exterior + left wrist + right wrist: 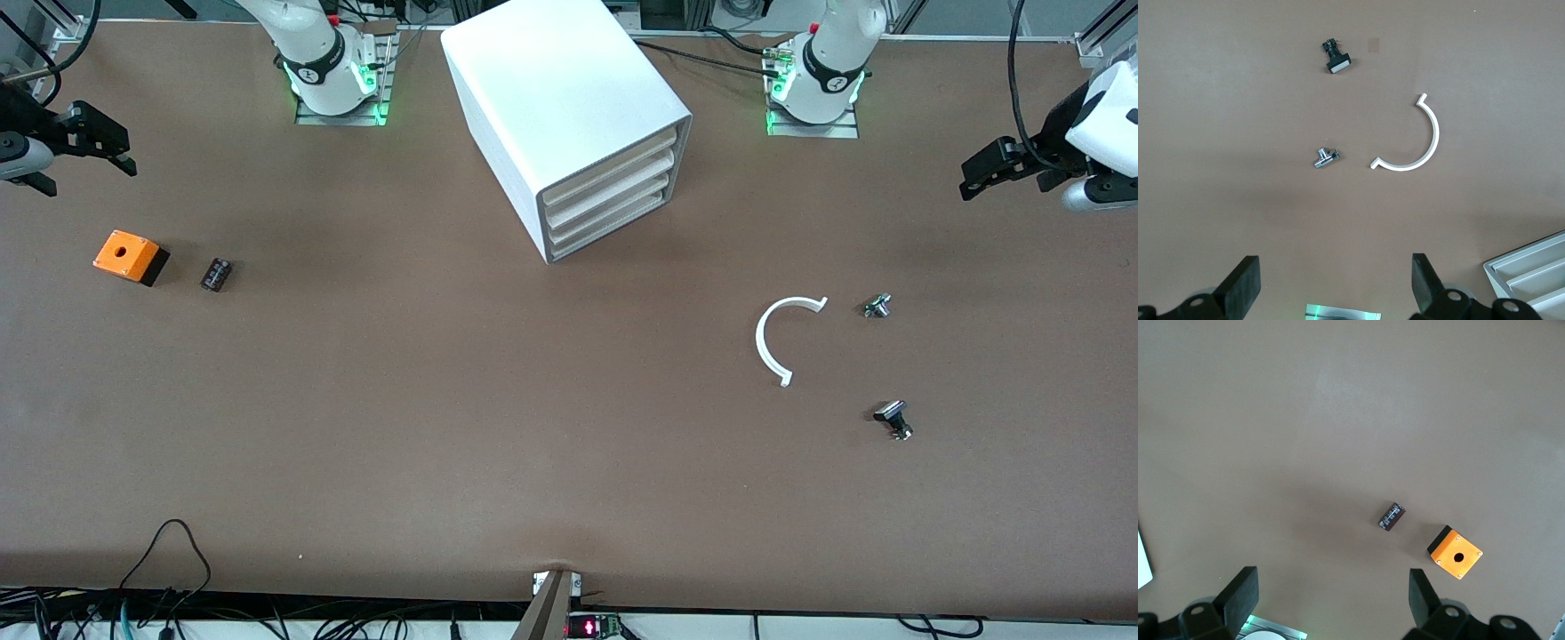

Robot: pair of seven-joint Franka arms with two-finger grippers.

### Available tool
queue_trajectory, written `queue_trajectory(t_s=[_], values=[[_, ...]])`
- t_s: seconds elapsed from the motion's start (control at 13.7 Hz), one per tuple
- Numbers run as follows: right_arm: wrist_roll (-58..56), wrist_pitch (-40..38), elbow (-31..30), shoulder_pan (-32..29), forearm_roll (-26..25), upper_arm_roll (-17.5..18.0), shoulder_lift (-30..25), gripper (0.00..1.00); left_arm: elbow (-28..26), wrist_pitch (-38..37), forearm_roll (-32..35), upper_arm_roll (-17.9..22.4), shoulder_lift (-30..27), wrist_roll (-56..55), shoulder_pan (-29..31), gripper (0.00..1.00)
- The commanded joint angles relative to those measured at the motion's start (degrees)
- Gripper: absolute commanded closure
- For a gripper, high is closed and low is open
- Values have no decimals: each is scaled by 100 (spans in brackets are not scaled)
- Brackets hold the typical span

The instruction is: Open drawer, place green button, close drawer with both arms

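Observation:
The white cabinet point(569, 116) stands between the two arm bases with all three drawers shut; the drawer point(613, 227) is the lowest one. The small button point(877, 307) point(1327, 157) lies on the table toward the left arm's end, nearer the front camera than the cabinet. My left gripper point(1003, 182) point(1336, 283) hangs open and empty over the table edge at the left arm's end. Over the right arm's end of the table, my right gripper point(87, 164) point(1331, 597) is likewise open, holding nothing.
A white C-shaped strip point(778, 338) point(1415, 143) lies beside the button. A black-and-silver flat-headed part point(893, 418) point(1336, 59) sits nearer the front camera. An orange box with a hole point(131, 256) point(1455, 551) and a small dark part point(216, 274) point(1391, 516) lie toward the right arm's end.

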Motion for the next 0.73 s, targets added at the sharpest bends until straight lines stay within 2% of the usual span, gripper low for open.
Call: queue_trajectory(t_s=[0.0, 0.66], values=[[-67, -69, 132, 14, 99, 2, 56, 0, 115, -102, 110, -25, 60, 165, -16, 0], [-67, -78, 123, 14, 99, 89, 56, 0, 115, -58, 154, 27, 69, 402, 89, 0]])
